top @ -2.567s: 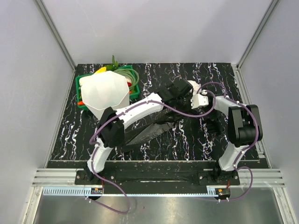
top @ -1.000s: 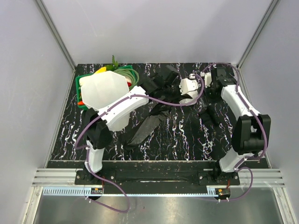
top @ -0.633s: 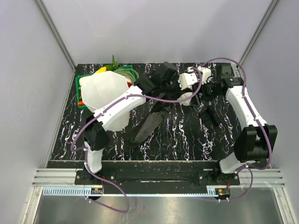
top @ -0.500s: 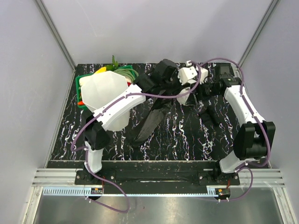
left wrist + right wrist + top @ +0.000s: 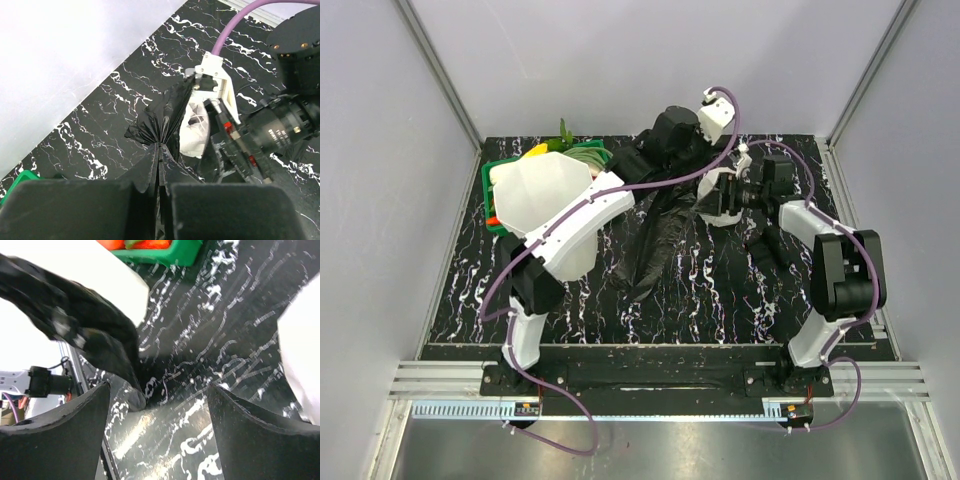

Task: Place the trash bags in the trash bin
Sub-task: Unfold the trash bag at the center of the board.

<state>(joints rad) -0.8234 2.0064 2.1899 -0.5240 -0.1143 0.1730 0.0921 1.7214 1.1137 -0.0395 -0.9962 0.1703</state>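
Note:
A black trash bag (image 5: 655, 235) hangs in a long drape from my left gripper (image 5: 655, 165), raised over the back middle of the table. In the left wrist view the left gripper (image 5: 160, 165) is shut on the bag's gathered top (image 5: 160, 122). The white trash bin (image 5: 545, 195) stands at the back left, apart from the bag. My right gripper (image 5: 712, 197) points left, just right of the hanging bag. In the right wrist view the right gripper (image 5: 160, 430) is open with nothing between its fingers, and the bag (image 5: 75, 320) hangs ahead of it to the left.
A green basket (image 5: 603, 172) of toy vegetables sits behind the bin. A white roll of plastic (image 5: 196, 125) lies under the right gripper. A dark folded piece (image 5: 770, 245) lies on the marbled table at the right. Grey walls close in the back and both sides.
My left gripper has lifted the bag up and toward the back, so it now hangs over the table. My right gripper has swung in from the right to beside the bag.

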